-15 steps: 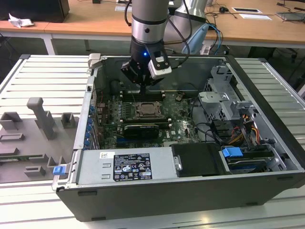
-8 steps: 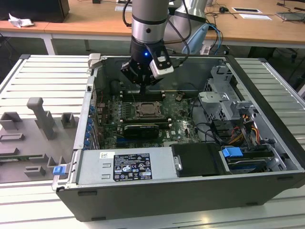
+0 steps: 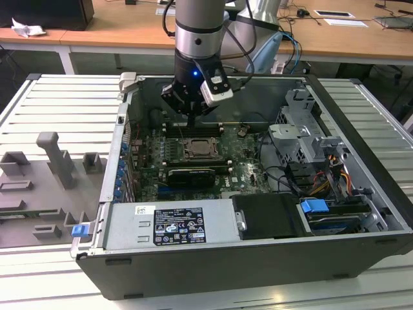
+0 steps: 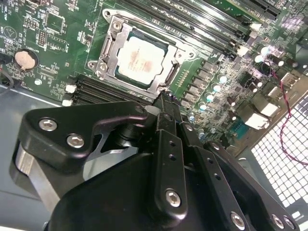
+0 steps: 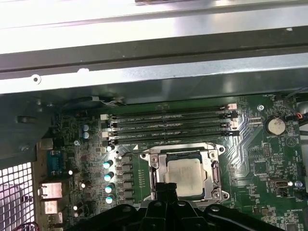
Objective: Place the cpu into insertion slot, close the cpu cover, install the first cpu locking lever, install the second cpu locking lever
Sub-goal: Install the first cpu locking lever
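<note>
Nearest us in the second wrist view is the black body of the tool (image 4: 166,98), its fingertips drawn together with nothing between them. Just beyond its tip lies the insertion slot (image 5: 150,159), set in the green circuit board (image 4: 62,43) inside the open computer case (image 3: 258,258), which rests on the slatted surface (image 3: 39,103). The cpu (image 4: 139,57) sits in that slot, its pale metal top facing up directly ahead of the tool. The cpu cover (image 4: 107,50) appears to lie flat around it, framing the chip through its window. The long memory slots (image 5: 168,125) run on the far side of the socket from the tool.

We judge that placing and covering are done, and that the work now concerns a locking lever; whether either lever is latched, we cannot tell. With the tip near the socket's nearer edge, any move here calls for a slow, well-aimed approach that meets the thin lever alone and spares the small parts beside it.
</note>
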{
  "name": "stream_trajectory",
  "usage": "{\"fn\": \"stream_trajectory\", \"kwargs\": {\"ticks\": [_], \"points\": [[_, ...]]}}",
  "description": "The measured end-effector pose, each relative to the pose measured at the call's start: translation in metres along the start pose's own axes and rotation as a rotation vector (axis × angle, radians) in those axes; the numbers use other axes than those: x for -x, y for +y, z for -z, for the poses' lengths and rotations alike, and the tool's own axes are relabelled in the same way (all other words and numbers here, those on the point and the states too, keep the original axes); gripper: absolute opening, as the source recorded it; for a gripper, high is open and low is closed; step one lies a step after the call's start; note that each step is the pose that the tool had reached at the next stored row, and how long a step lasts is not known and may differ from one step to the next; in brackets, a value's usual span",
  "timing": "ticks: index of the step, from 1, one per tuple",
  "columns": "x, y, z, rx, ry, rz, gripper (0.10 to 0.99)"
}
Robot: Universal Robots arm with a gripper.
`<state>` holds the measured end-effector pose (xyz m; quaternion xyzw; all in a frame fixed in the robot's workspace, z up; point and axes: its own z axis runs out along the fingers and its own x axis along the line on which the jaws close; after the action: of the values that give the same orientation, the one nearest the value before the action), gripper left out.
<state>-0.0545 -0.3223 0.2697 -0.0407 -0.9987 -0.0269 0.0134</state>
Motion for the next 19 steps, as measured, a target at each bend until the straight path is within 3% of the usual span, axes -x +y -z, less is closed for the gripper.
{"fn": "stream_trajectory", "kwargs": {"ticks": [7,13,19], "points": [[-0.0049,-0.0004,-0.0003,0.0,-0.0005,0.0,0.106],[-0.0168,-0.0021,-0.0007,0.001,-0.001,0.002,0.106],[-0.039,-0.0044,-0.0032,0.01,-0.0051,0.005,0.106]]}}
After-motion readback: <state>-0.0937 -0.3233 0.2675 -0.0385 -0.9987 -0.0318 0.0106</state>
